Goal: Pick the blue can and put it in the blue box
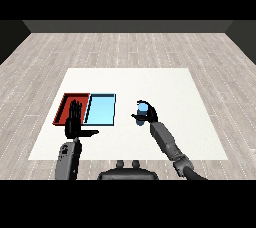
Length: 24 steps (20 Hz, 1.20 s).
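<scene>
from the head view, the white square worktop point(150, 79) fills the middle of the frame over a grey plank floor point(45, 62). just right of centre, the right robot hand point(148, 114) is curled round the small light blue cylindrical can point(142, 112), holding it upright. left of centre, the shallow light blue tray point(101, 109) lies touching the shallow red tray point(67, 103). the left robot hand point(75, 119) hovers over the red tray's near edge, fingers straight, thumb out, holding nothing.
</scene>
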{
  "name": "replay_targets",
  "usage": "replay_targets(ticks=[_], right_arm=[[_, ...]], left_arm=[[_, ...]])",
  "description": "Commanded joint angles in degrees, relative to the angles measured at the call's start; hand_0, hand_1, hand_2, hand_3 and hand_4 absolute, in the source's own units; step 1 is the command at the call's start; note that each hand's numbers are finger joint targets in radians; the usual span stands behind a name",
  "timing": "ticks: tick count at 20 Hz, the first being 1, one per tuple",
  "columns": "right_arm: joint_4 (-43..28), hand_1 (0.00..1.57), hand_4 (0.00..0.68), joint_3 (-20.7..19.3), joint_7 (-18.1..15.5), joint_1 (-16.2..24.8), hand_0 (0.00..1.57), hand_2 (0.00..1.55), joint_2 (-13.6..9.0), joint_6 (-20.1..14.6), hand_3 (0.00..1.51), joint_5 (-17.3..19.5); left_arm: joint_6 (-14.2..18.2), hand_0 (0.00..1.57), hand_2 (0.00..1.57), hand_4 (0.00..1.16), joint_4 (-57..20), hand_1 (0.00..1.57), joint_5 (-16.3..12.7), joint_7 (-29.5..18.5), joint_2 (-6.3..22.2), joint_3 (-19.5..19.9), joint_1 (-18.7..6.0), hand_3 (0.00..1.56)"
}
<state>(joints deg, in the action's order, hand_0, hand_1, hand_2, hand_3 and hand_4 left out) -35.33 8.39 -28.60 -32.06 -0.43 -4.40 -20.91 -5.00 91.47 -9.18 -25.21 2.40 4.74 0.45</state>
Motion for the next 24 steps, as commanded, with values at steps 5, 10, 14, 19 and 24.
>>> replay_targets(ticks=[5,10,14,19,24], right_arm=[[-0.77,1.56,0.683,5.46,3.14,-0.84,1.56,1.49,0.41,-7.29,1.44,-0.55],[-12.35,1.52,0.659,2.09,6.26,4.40,1.52,1.47,-2.83,-3.75,1.42,3.98],[-12.74,1.49,0.652,1.62,4.88,3.18,1.49,1.45,0.21,-5.68,1.41,6.72],[-14.96,1.49,0.652,1.01,7.14,-0.94,1.49,1.46,-1.05,-4.66,1.41,7.65],[-19.48,1.44,0.665,1.79,3.99,-0.28,1.44,1.43,0.22,-4.03,1.41,9.35]], left_arm=[[-1.14,0.00,0.00,0.00,2.31,0.00,-0.23,-1.13,-0.48,-1.08,2.31,0.00],[1.06,0.00,0.00,0.00,1.30,0.00,0.48,3.13,-2.02,-2.87,-0.40,0.00],[1.93,0.00,0.00,0.00,-2.74,0.00,3.88,-0.83,-2.31,-4.00,-1.48,0.00],[1.81,0.00,0.00,0.00,-5.33,0.00,4.21,1.02,-2.36,-7.43,-1.97,0.00],[4.41,0.00,0.00,0.00,-4.38,0.00,3.63,5.76,-2.39,-11.31,-3.63,0.00]])
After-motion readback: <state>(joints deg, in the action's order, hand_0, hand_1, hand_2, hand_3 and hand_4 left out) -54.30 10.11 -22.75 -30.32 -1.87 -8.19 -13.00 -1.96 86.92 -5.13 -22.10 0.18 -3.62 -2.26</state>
